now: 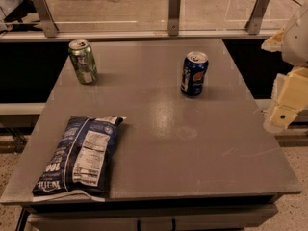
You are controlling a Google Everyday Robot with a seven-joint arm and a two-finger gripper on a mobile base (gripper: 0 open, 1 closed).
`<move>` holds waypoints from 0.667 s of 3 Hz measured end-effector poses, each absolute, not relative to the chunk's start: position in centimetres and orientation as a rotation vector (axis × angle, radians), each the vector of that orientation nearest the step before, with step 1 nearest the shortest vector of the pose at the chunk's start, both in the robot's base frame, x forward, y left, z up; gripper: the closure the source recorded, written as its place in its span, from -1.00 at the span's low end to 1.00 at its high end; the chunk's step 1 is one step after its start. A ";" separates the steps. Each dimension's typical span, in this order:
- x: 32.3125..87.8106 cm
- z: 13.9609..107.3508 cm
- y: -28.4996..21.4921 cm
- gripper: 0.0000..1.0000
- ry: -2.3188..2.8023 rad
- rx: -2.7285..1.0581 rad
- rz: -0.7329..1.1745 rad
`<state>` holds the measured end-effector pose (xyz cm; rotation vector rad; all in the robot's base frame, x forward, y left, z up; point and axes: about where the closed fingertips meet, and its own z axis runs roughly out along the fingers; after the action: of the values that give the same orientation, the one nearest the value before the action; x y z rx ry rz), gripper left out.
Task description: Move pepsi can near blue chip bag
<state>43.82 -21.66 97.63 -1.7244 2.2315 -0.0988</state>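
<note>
The pepsi can [194, 73] is dark blue with a silver top and stands upright at the back right of the grey table [192, 143]. The blue chip bag [79, 155] lies flat at the front left corner, its white nutrition label facing up. My gripper [285, 110] is a cream-coloured shape at the right edge of the camera view, beside the table's right edge. It is to the right of the pepsi can and well apart from it, holding nothing that I can see.
A green can [83, 61] stands upright at the back left of the table. A glass railing with metal posts [174, 13] runs behind the table. Speckled floor [298, 211] shows at the front right.
</note>
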 end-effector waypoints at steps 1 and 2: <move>43.8 97.7 -21.6 -1.00 2.229 -1.723 -0.100; 46.3 97.6 -20.6 -1.00 2.168 -1.702 -0.082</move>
<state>46.35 -20.56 97.57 -1.7019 2.1678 -0.0821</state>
